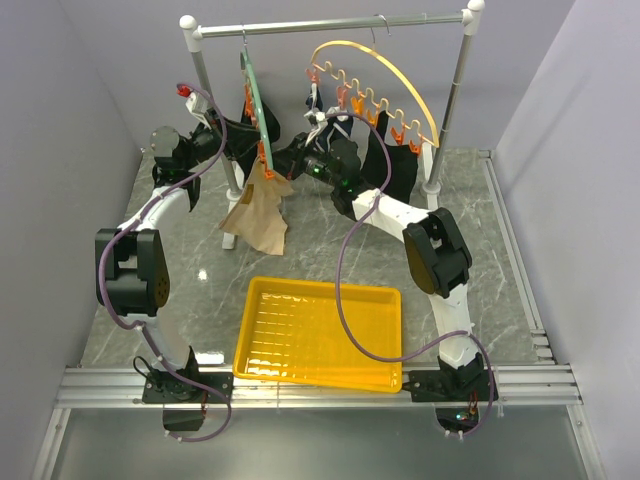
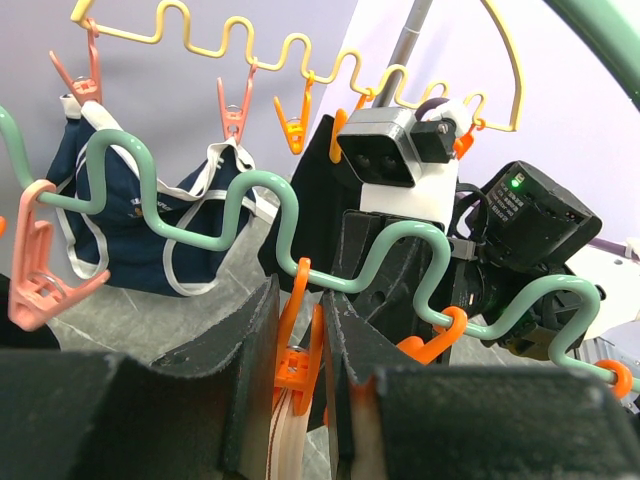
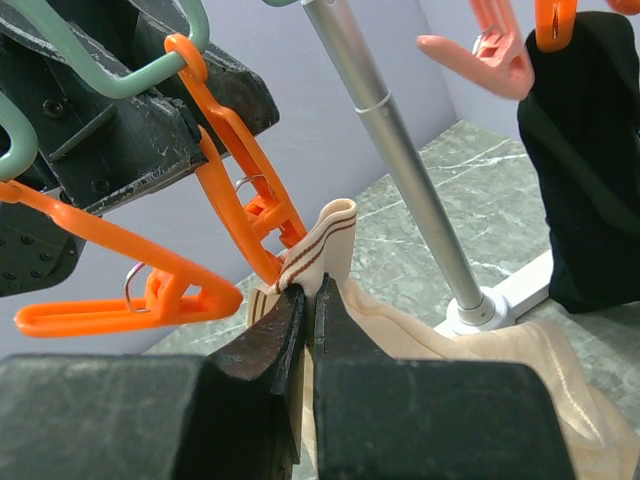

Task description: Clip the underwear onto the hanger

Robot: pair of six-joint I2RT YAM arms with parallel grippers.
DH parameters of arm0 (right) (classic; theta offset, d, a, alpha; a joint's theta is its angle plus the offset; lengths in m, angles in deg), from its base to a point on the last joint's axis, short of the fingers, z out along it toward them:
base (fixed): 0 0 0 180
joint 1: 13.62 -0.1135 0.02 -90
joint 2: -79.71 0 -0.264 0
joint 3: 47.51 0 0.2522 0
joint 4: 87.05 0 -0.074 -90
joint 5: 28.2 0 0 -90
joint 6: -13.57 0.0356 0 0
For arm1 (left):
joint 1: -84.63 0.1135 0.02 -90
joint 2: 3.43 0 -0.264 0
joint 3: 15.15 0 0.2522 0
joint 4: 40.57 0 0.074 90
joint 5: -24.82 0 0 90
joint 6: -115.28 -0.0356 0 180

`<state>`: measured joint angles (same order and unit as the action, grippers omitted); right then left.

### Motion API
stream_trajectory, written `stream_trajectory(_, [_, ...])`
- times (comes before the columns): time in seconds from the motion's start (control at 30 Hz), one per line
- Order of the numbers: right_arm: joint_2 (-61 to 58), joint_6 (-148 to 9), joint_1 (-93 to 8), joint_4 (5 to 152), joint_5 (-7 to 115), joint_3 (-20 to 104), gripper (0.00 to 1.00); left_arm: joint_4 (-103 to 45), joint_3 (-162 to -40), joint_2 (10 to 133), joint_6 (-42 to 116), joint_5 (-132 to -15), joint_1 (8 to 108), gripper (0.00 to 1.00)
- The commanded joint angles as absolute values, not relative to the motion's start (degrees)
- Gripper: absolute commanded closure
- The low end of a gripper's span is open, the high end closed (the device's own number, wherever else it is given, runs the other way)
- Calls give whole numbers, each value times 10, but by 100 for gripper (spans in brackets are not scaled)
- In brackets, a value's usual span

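Clenched, my left pincer [image 2: 300, 315] squeezes the handles of one orange clip [image 2: 297, 365], and my right pincer [image 3: 312, 300] is shut tight on the underwear [image 1: 258, 215]. Above the bench [image 1: 330, 250], the hanger [image 1: 257, 95], a green wavy arc, hangs edge-on from the rail [image 1: 330, 25]. The beige garment droops beneath it, limp and light. I judge it will sag and slip unless taken by the striped waistband [image 3: 325, 235], its firmest edge, so the clip should bite there. Whether the clip's mouth already holds that band I cannot tell. My own fingers hide its lower end, though most of the cloth is in view.
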<state>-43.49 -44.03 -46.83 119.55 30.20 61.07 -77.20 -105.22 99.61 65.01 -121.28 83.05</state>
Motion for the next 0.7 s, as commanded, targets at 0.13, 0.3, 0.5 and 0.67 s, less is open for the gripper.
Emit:
stream_trajectory(0.13, [-432, -422, -461, 1227, 286, 614, 100, -790, -1071, 1006, 665, -1234, 830, 100])
stream_trajectory(0.3, [-433, -428, -460, 1223, 286, 616, 100, -791, -1074, 1007, 667, -1234, 830, 100])
stream_trajectory(0.5, [-436, -431, -465, 1207, 292, 624, 100, -791, -1078, 1009, 666, -1227, 830, 100])
stream_trajectory(0.67, [-433, -429, -466, 1191, 288, 624, 100, -794, -1080, 1012, 665, -1227, 830, 100])
